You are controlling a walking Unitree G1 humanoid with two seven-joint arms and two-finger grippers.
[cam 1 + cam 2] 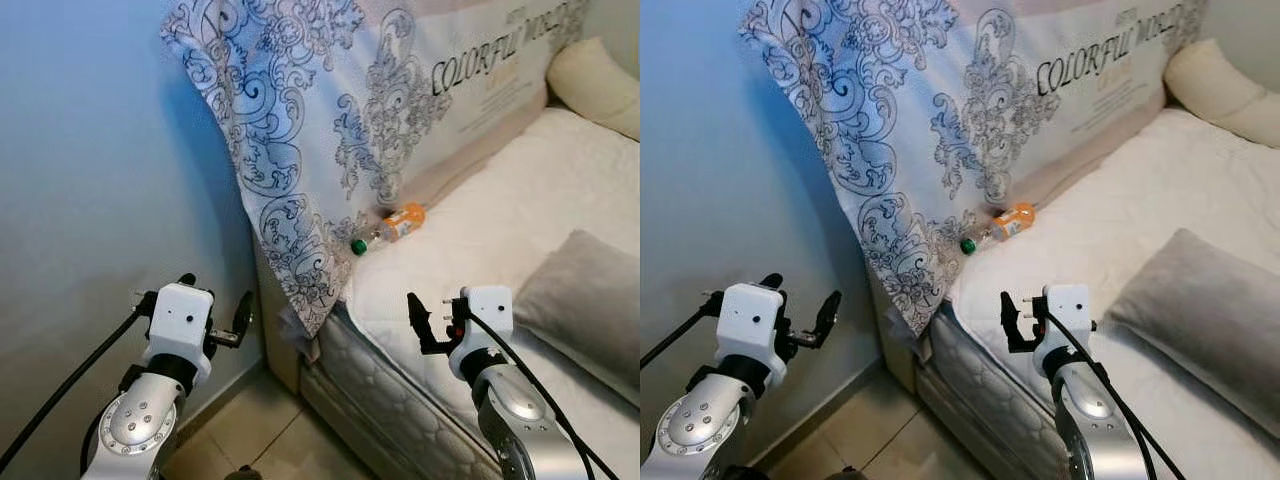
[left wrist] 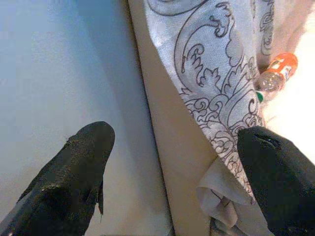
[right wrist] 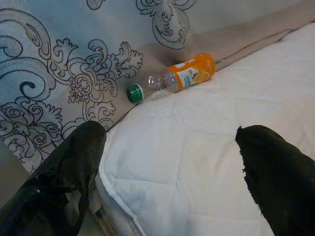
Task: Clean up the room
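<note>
Above the mattress edge: right gripper (image 3: 170, 162) spread wide, holding nothing.
Ahead of its fingers, well apart, bottle (image 3: 172, 77) lying on its side on the white mattress (image 3: 206, 147), green cap toward the patterned cloth (image 1: 300, 130), touching the headboard base. Off to its left, left gripper (image 2: 172, 182) also wide open and empty, raised beside the blue wall (image 1: 90, 150), near the cloth's hanging corner. Grey pillow (image 1: 590, 300) to the right.
</note>
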